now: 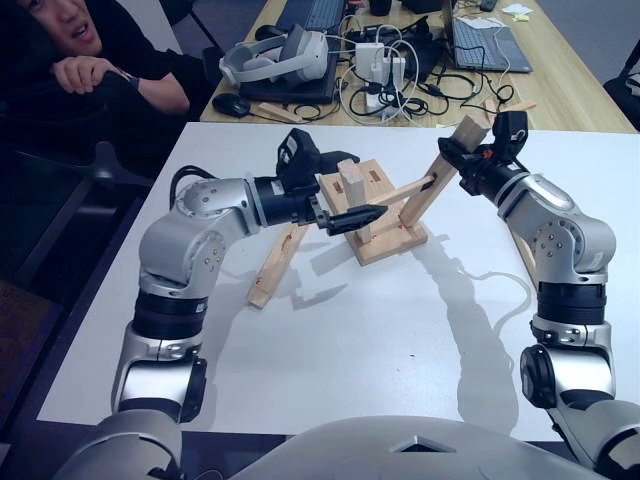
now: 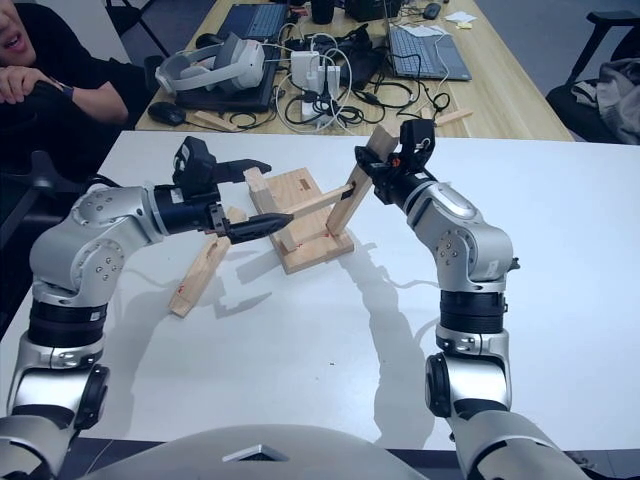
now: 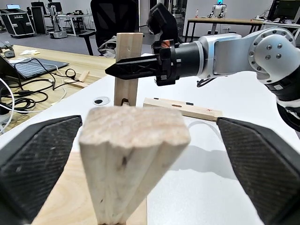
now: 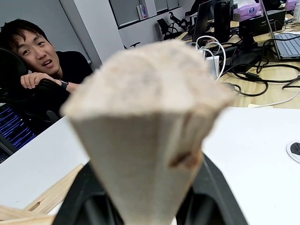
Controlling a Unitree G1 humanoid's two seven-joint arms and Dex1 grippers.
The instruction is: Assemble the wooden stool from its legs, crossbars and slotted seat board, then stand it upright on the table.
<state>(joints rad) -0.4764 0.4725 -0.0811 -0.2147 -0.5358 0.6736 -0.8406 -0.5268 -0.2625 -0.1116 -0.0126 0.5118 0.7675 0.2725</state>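
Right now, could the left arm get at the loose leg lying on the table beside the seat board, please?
Probably yes: the left gripper is open and empty, straddling the upright leg, and the loose leg lies uncovered on the table close beneath that forearm.

Blurred near end of wooden leg (image 4: 145, 117)

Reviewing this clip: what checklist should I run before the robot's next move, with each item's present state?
1. Right tool clamped on the tilted leg: ok.
2. Left tool open astride the upright leg: ok.
3. Tilted leg's foot seated in the seat board: cannot tell.
4. Spare leg lying clear of both tools: ok.
5. Seat board raised onto its legs: not ok, it lies on the table.
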